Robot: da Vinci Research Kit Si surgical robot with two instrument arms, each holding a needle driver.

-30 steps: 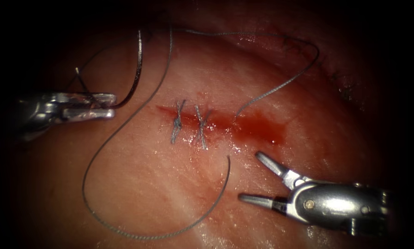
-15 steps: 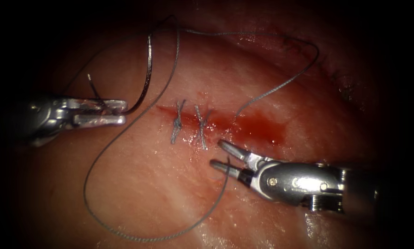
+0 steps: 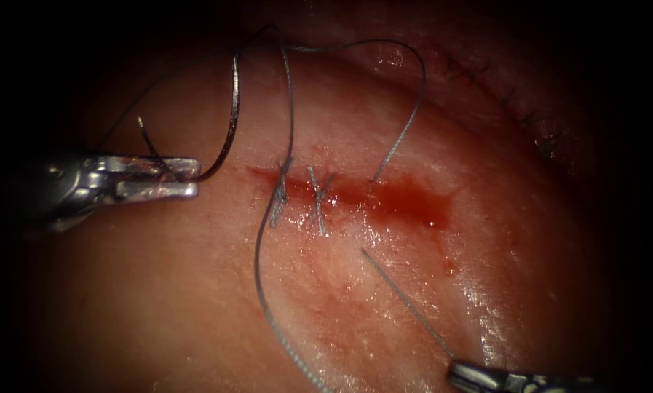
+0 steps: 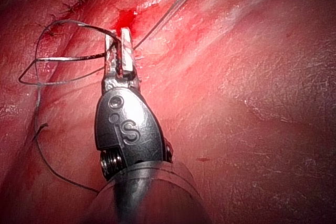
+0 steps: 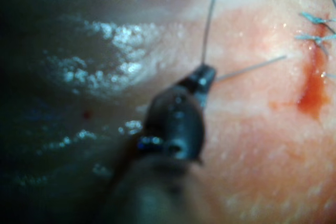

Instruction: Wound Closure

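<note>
- Two knotted stitches (image 3: 297, 196) already cross the left part of the cut (image 3: 355, 193); its right part lies open, wet with red fluid (image 3: 406, 204).
- My left claw (image 3: 184, 177), left of the cut, pinches the needle (image 3: 230, 109) near one end, clear of the tissue (image 3: 159, 306).
- My right claw (image 3: 461, 375) is pressed together on the thread (image 3: 402, 295), taut from below the cut.
- Right wrist view shows that grip (image 5: 203, 77) up close; the endoscope shows only part of the thread loop.

Left hand (image 4: 122, 51): silver steel, rounded housing stamped "S", flat jaws.
</note>
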